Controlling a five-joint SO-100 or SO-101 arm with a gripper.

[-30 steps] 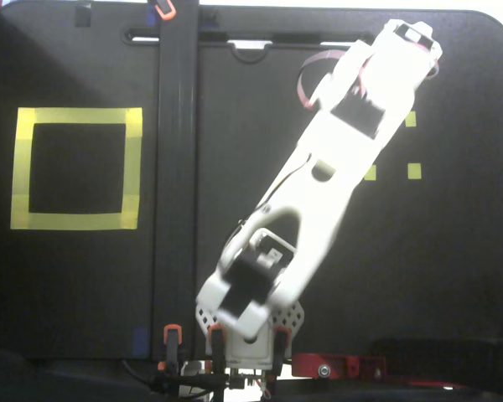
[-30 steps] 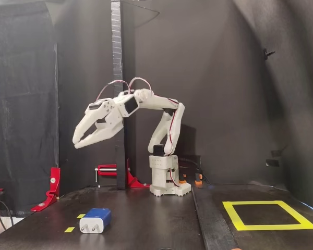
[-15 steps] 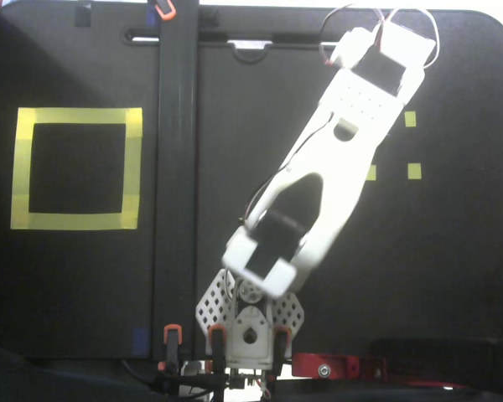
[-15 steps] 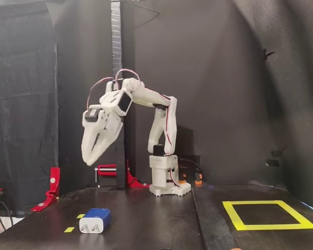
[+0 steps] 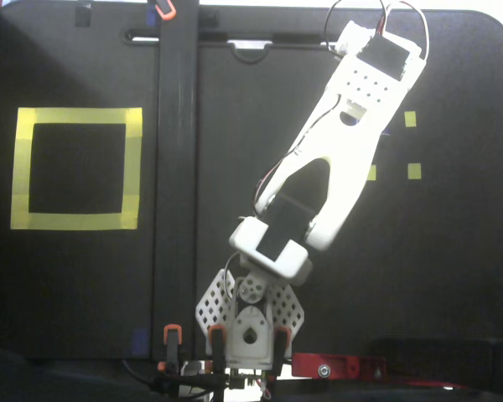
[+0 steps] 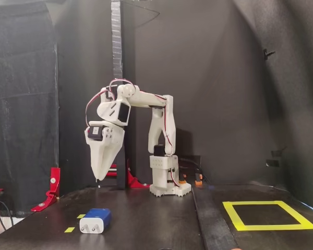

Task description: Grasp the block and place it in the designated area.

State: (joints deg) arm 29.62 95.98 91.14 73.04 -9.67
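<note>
The small dark blue boxy plug adapter [image 6: 95,220] lies on the black bench [image 6: 146,224], below and forward of the white fingers [image 6: 99,177], which seem together. It is judged light, rigid and smooth; its flat long sides are best pinched.

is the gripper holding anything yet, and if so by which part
Nothing is held. In a fixed view the gripper hangs above the table, apart from the block, which lies on the table untouched.
</note>
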